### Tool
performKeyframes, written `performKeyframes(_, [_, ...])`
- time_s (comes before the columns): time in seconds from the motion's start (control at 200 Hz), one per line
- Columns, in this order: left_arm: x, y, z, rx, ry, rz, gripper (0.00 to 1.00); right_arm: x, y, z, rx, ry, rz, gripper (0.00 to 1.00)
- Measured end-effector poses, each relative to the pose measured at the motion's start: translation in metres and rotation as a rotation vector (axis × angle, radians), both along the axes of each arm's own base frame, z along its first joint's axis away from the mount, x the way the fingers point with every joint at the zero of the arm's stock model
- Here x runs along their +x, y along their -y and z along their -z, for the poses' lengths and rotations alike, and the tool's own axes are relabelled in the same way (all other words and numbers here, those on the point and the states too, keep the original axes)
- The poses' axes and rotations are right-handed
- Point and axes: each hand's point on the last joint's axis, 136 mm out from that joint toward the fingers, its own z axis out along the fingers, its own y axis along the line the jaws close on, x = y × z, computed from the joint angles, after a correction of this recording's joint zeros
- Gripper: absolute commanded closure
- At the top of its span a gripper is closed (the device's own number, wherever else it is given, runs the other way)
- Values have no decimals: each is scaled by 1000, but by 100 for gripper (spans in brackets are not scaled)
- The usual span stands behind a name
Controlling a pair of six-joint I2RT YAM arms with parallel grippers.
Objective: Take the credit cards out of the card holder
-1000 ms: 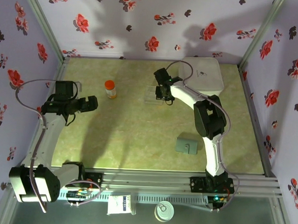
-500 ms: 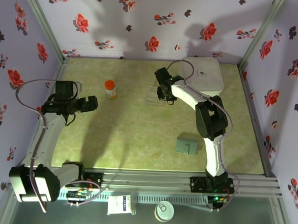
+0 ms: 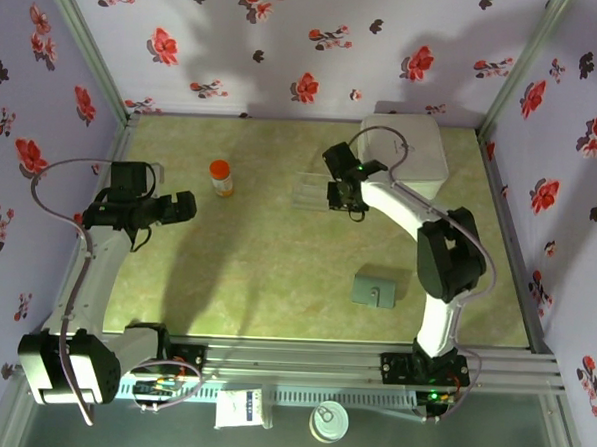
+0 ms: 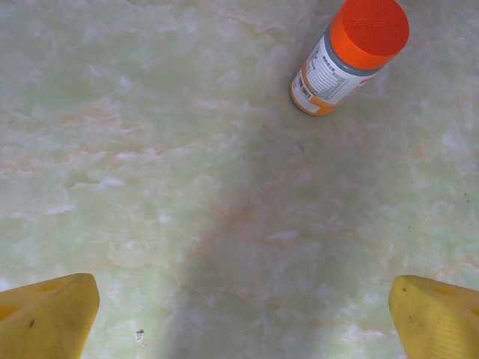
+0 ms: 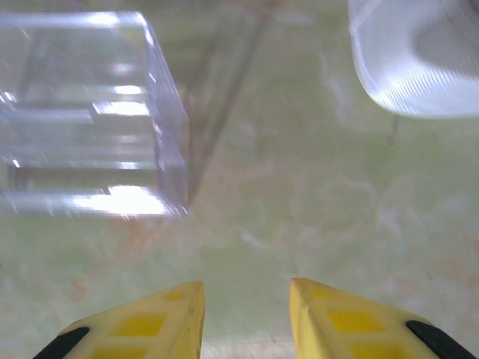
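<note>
One card holder [image 3: 375, 290] lies nearest to me, flat and grey on the table [image 3: 255, 281], front right. It is just beside my right arm's lower link and well apart from both pincers. Wide bare marble runs left of it and on toward the middle. My left pincer [image 4: 239, 321] hangs over the left side, jaws spread wide, gripping nothing. One orange-capped bottle [image 4: 352, 56] stands upright beyond it. Farther on, my right pincer [image 5: 247, 321] is partly parted, bare table between its tips, near one clear plastic box [image 5: 82, 112]. One white box [image 5: 419, 60] sits by the far edge, toward the right corner.
</note>
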Motion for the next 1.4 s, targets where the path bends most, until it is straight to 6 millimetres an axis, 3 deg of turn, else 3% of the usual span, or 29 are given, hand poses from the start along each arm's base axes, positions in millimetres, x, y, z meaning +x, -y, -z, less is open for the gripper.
performKeyframes(0.165, [-1, 1, -2, -4, 7, 4, 0, -45, 16, -4, -14, -38, 0, 61])
performKeyframes(0.505, [-2, 3, -5, -14, 18, 11, 0, -148, 19, -8, -11, -101, -48, 51])
performKeyframes(0.825, [-3, 3, -11, -14, 37, 12, 0, -226, 31, 22, 37, -204, -24, 40])
performKeyframes(1.05, [-6, 3, -20, -14, 70, 12, 0, -255, 34, 44, 64, -269, 6, 29])
performKeyframes(1.33, [-7, 3, -23, -14, 80, 12, 0, -270, 41, 66, 111, -309, 80, 1])
performKeyframes(1.4, [-7, 3, -23, -14, 80, 12, 0, -270, 41, 67, 123, -303, 96, 1])
